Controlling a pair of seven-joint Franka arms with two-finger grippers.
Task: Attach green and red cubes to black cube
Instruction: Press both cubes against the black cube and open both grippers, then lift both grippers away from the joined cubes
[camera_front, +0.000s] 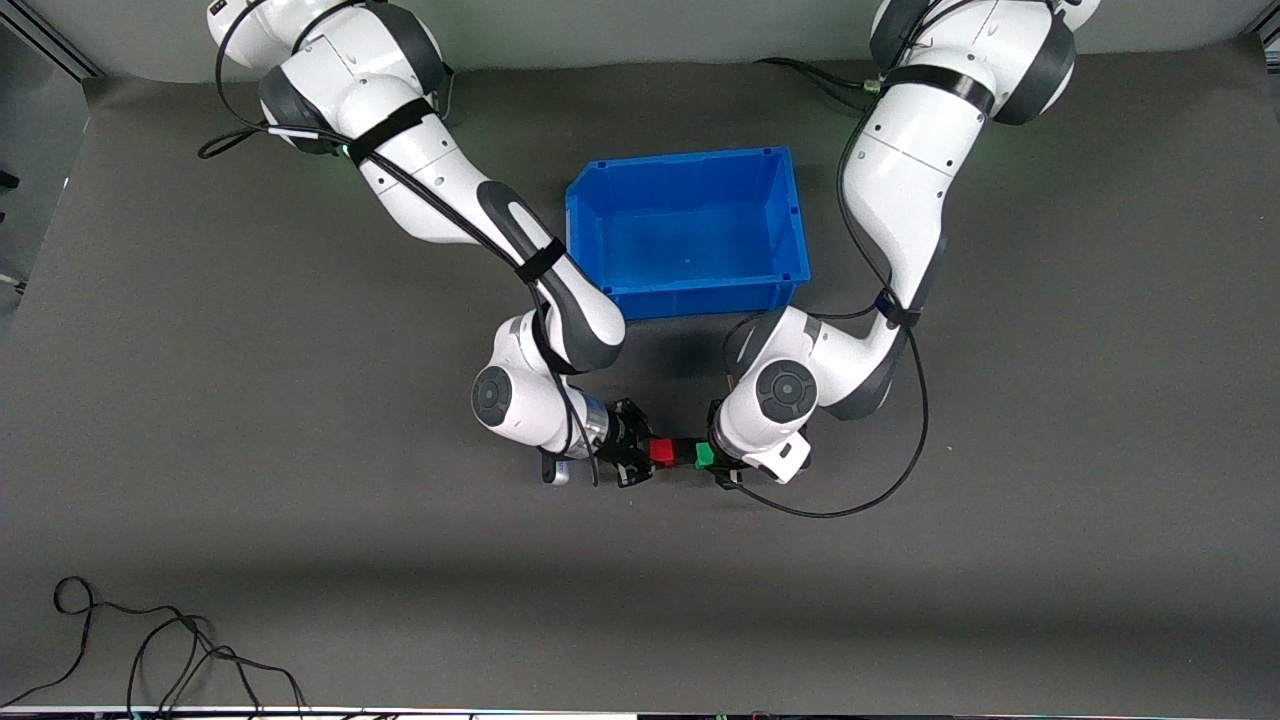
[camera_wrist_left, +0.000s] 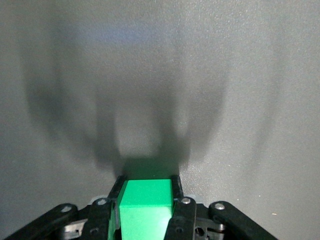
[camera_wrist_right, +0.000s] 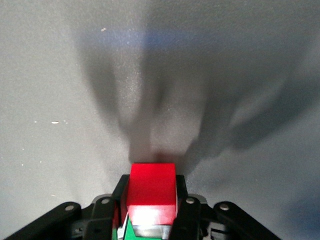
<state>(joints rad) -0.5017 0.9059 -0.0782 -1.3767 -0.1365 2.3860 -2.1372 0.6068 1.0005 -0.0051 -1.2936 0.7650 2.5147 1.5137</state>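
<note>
My right gripper (camera_front: 640, 455) is clamped on the red cube (camera_front: 661, 452), my left gripper (camera_front: 716, 460) on the green cube (camera_front: 705, 455); black cube (camera_front: 683, 451) between them, near the blue bin (camera_front: 790, 215). Judgement — press straight along one line, faces square, no twisting.

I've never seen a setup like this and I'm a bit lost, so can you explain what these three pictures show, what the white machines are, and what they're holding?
The white machines are two robot arms at a grey table. The big picture looks down from a high camera facing them; the other two come from cameras on their wrists. The left gripper is shut on a green cube, close up in the left wrist view. The right gripper is shut on a red cube, close up in the right wrist view. A black cube sits between them in one row. A blue bin stands farther from the front camera.
</note>
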